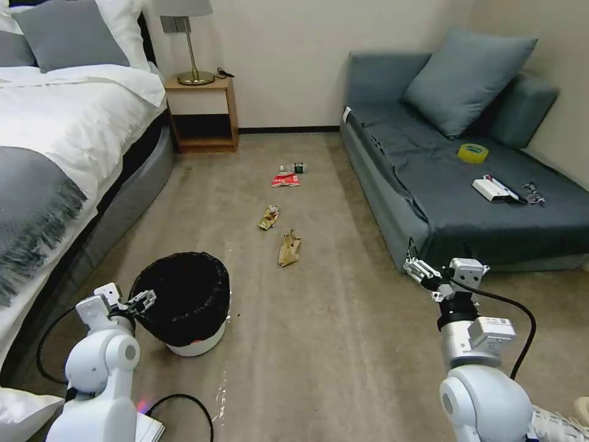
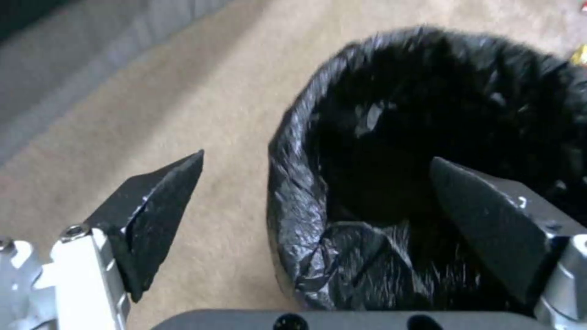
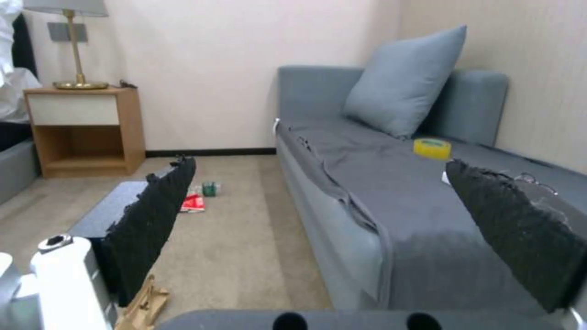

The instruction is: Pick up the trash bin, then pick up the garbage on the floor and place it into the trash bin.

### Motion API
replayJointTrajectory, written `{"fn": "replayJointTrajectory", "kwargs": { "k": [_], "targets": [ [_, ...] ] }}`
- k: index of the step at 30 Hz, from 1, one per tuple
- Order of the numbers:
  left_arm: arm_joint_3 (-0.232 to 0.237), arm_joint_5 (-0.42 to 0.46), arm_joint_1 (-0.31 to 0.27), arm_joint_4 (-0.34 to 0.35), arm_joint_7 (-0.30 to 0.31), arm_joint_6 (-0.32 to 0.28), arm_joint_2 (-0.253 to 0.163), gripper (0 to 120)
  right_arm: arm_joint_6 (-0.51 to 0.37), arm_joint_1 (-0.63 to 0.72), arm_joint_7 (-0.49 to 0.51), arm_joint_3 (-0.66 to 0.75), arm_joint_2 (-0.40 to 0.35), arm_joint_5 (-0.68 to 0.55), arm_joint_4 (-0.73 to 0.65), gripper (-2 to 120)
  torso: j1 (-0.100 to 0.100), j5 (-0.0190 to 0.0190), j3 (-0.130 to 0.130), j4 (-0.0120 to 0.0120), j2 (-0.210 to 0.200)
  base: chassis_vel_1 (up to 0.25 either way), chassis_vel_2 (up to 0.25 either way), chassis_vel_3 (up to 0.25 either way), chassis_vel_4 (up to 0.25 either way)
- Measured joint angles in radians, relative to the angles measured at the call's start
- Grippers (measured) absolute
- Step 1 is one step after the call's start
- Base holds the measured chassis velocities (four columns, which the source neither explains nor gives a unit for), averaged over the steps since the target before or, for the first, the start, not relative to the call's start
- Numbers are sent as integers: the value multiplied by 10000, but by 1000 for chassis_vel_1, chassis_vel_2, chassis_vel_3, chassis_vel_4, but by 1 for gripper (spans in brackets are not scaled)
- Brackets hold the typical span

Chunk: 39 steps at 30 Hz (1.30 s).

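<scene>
Left gripper (image 2: 315, 215): open, straddling near-left rim of bin (image 1: 184, 301). Right gripper (image 3: 318, 224): open, idle. Risk: pinching only liner; bin slips.

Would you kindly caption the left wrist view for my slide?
Open left gripper straddling the bag-lined rim of the trash bin on the carpet.

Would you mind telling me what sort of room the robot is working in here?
Most likely a bedroom or hotel-style room: a made bed with white linen, a wooden nightstand bearing a brass lamp, and a grey sofa across the carpeted floor.
</scene>
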<state>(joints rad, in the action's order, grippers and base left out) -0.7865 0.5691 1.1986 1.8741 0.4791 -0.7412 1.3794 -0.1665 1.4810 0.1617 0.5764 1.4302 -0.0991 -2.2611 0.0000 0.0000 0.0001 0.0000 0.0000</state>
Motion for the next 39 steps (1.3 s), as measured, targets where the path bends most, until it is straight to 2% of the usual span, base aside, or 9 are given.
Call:
{"fn": "replayJointTrajectory", "kwargs": {
  "k": [8, 9, 12, 15, 17, 18, 20, 22, 39],
  "targets": [
    [86, 667, -377, -1032, 478, -10, -34, 98, 76, -16, 12, 99, -12, -11, 14, 100, 0, -1, 0, 1, 0, 0, 0, 0, 0],
    [94, 1142, -445, -1261, 720, -6, -34, 98, 95, -33, 14, 105, -3, -10, 25, 100, 0, 0, 0, 0, 0, 0, 0, 0, 0],
    [82, 1478, -477, -1401, 904, 8, -46, 98, 113, -55, 16, 90, 9, -3, 41, 100, 0, 0, 0, 1, 0, 0, 0, 0, 0],
    [54, 1953, -547, -1518, 1161, 38, -99, 86, 142, -64, 19, 45, 46, 25, 73, 100, 0, 5, -2, 1, 1, 0, 0, 0, 0],
    [53, 1972, -553, -1527, 1162, 41, -105, 85, 144, -65, 20, 42, 48, 29, 75, 100, 0, 5, -1, 1, 1, 0, 0, 0, 0],
    [48, 2066, -569, -1549, 1175, 54, -129, 77, 156, -64, 25, 29, 67, 51, 78, 100, 0, 5, -1, 2, 0, 0, 0, 0, 0],
    [47, 2106, -576, -1565, 1175, 71, -141, 73, 167, -63, 28, 23, 76, 68, 78, 100, 0, 3, -2, 1, 1, 0, 0, 0, 0],
    [35, 2190, -582, -1578, 1175, 88, -143, 62, 200, -50, 36, -1, 94, 103, 81, 100, 0, 2, -1, 2, 1, 0, 0, 0, 0],
    [-58, 2205, -340, -1356, 905, 81, 45, 5, 238, -40, 52, 17, -1, 4, 69, 100, 0, -3, -1, 1, 1, 0, 0, 0, 0]
  ]
}}
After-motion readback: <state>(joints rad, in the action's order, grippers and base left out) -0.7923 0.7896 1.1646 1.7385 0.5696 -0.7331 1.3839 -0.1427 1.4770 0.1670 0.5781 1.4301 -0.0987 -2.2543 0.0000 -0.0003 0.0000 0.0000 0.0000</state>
